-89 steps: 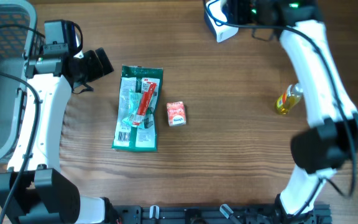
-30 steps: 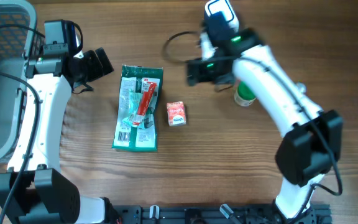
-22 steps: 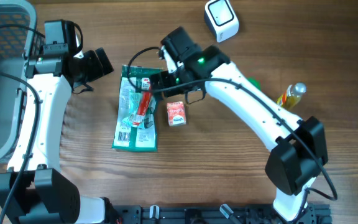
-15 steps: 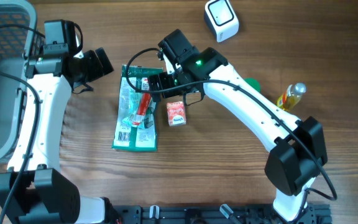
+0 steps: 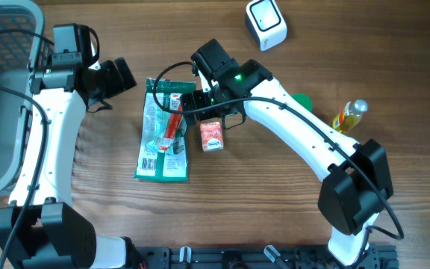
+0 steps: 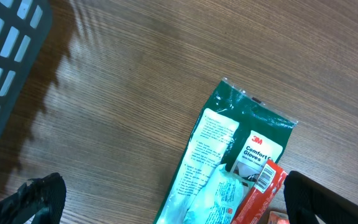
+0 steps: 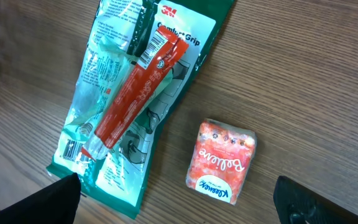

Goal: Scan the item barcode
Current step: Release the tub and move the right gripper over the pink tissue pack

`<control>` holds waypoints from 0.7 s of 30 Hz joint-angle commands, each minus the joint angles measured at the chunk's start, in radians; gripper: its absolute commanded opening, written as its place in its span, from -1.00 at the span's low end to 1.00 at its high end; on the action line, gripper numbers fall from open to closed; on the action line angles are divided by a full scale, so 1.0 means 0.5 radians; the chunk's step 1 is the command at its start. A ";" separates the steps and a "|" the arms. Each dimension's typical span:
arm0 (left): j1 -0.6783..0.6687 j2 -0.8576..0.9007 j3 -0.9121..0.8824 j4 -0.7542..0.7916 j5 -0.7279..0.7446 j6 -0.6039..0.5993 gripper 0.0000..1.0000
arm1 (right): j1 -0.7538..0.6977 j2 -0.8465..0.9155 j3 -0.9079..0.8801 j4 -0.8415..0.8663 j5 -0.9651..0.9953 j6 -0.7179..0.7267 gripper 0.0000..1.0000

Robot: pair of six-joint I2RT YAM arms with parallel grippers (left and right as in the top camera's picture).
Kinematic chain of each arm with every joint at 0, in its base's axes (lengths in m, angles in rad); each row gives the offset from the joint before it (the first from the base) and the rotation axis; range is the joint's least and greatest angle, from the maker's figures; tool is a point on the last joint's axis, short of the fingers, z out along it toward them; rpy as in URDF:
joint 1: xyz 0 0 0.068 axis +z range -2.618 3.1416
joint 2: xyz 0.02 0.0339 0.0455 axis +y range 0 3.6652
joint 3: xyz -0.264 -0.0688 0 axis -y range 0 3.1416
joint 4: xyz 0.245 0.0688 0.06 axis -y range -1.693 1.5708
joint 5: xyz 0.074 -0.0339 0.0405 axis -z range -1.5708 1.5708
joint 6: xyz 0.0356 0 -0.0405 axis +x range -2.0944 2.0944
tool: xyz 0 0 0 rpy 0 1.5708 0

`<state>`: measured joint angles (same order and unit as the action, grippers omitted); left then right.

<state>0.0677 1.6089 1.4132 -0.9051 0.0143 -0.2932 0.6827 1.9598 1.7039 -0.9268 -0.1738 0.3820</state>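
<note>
Right gripper (image 5: 198, 101) low over the red stick packet (image 7: 132, 93), jaws spread wide, holding nothing.

Nearest, just ahead of the fingers in the right wrist view: the stick, lying on the green glove packet (image 5: 163, 153), long axis slanting from barcode end at upper right down to lower left, neither square nor parallel to the line between the fingers; probably a small wrist turn needed for a pinch across its narrow side. Just beside it to the right, apart from the glove packet: small tissue pack (image 7: 219, 162), equally in reach, so target not certain between the two. Farther, across the glove packet: left gripper (image 5: 114, 78), likewise wide and empty, worse placed. Farthest, well apart from every item: white scanner (image 5: 266, 24), judged the place to carry the barcode.
</note>
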 commanded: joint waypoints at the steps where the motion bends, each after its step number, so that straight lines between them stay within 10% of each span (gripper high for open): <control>1: 0.005 -0.018 0.022 0.004 0.015 0.002 1.00 | -0.004 -0.004 -0.021 -0.004 0.089 0.037 1.00; 21: 0.005 -0.018 0.022 0.004 0.015 0.002 1.00 | -0.005 -0.003 -0.022 -0.064 0.146 0.089 0.94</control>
<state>0.0677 1.6089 1.4132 -0.9051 0.0139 -0.2932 0.6827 1.9598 1.7039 -0.9535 -0.1223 0.4221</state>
